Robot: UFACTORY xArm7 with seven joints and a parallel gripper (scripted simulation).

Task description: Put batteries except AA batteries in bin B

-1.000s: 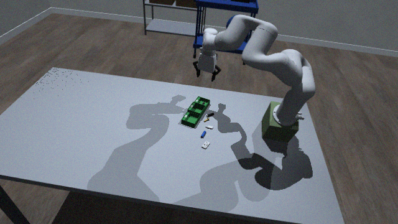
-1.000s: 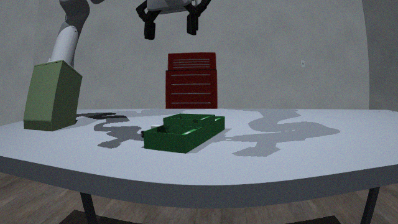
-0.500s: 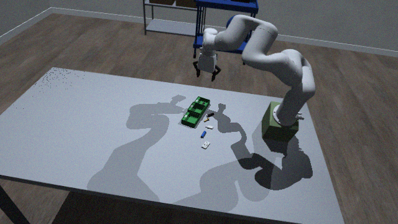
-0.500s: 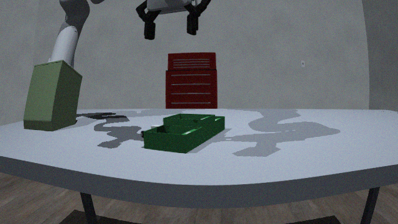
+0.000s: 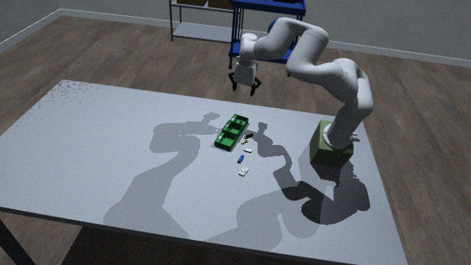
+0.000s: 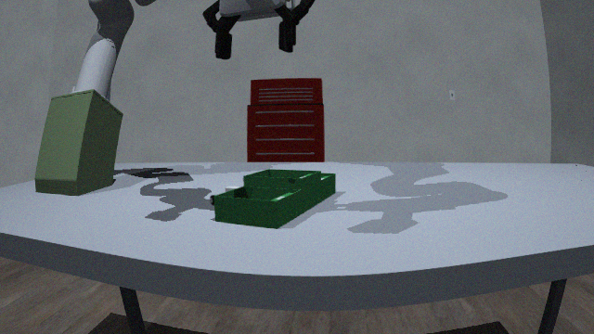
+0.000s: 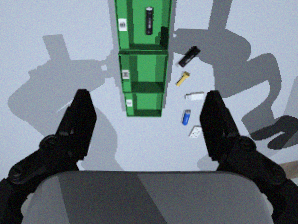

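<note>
Gripper (image 5: 243, 91) (image 6: 255, 54) (image 7: 148, 103) is wide open, nothing in it, hanging well above the table (image 5: 73, 147) (image 6: 418, 241) (image 7: 145, 145). Going left to right in the wrist view.

Green bins (image 5: 224, 146) (image 6: 246, 211) (image 7: 143, 52): three in a row, boxy, straight-walled, open-topped, small pale labels on the left side. Can't read the letters, so can't say which is B. Dark cylinder (image 7: 149, 21) lies in the bin at the top of the view, pale marking on it, looks like a battery. If that bin is B, one item may be done; can't confirm.

Right of the bins, loose on the smooth pale table: small yellow piece (image 5: 244, 142) (image 7: 183, 78) with a dark end, likely a battery; blue rounded piece (image 5: 241, 159) (image 7: 186, 117), maybe a battery too; black cylinder (image 5: 249, 136) (image 6: 213, 199) (image 7: 189, 56), the longest, probable battery; white slim piece (image 5: 248, 150) (image 7: 194, 96), type unclear; flat white block (image 5: 243, 171) (image 7: 195, 132) with dark spots, likely not a battery.

Left to do, my read: sort AA from the rest, bin any non-AA batteries still out, leave the others, then back the arm off. Too small here to call sizes.

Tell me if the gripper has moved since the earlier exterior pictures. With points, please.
No. In the exterior view, the gripper (image 5: 243, 92) (image 6: 255, 44) (image 7: 148, 103) hangs just as before, above the red tool chest (image 6: 285, 132), shifted neither sideways nor up or down.
</note>
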